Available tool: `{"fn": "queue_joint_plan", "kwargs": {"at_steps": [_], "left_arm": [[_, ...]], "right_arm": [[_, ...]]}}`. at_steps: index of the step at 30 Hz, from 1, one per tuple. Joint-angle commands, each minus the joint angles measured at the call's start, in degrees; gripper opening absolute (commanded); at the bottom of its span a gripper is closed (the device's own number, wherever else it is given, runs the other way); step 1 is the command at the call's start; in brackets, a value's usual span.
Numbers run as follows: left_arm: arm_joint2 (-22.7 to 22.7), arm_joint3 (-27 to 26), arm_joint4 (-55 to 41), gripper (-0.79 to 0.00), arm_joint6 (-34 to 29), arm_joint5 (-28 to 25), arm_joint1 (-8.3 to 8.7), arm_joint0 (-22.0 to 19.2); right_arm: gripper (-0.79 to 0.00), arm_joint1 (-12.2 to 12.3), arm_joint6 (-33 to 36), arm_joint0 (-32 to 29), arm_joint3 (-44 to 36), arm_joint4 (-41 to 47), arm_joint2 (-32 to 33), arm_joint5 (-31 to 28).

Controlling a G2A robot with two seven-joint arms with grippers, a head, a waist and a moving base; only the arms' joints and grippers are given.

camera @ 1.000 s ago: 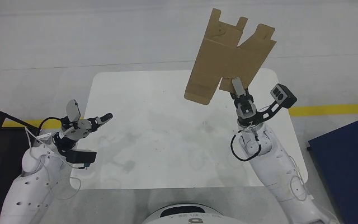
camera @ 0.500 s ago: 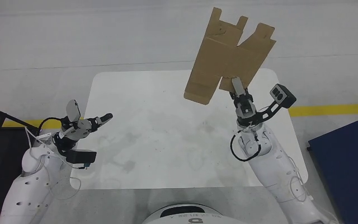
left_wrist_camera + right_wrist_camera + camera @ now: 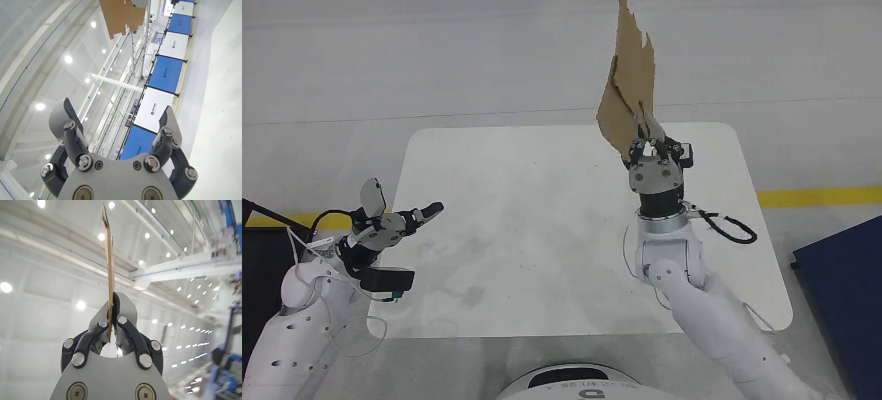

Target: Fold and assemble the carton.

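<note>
Turned edge-on since before, the carton sits clamped in the right jaws; left jaws gape empty.

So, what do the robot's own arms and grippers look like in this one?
The left arm and right arm have glossy white rounded shells, with thin black cables looping near the wrists. The left gripper and right gripper match: a silver-grey metal base plate, black curved linkages pinned with shiny round rivets, and grey fingers faced with black ribbed pads.
</note>
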Motion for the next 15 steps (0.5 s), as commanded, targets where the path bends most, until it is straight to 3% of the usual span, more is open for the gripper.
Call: {"fn": "queue_joint_plan", "kwargs": {"at_steps": [1,5,6,9,15], "left_arm": [[0.0,0.0,0.0,0.0,0.0,0.0,0.0,0.0],[0.0,0.0,0.0,0.0,0.0,0.0,0.0,0.0],[0.0,0.0,0.0,0.0,0.0,0.0,0.0,0.0],[0.0,0.0,0.0,0.0,0.0,0.0,0.0,0.0],[0.0,0.0,0.0,0.0,0.0,0.0,0.0,0.0]], "right_arm": [[-0.785,-0.19,2.94,-1.17,-1.28,18.6,0.94,7.84],[-0.785,-1.17,2.41,-3.67,-4.69,47.62,2.44,18.91],[-0.785,-1.23,2.17,-3.65,-4.6,50.52,3.18,21.0],[-0.785,-1.34,0.69,-4.18,-4.57,54.03,3.56,26.0],[-0.785,-1.75,-0.36,-5.09,-4.94,54.84,3.93,27.11]]}}
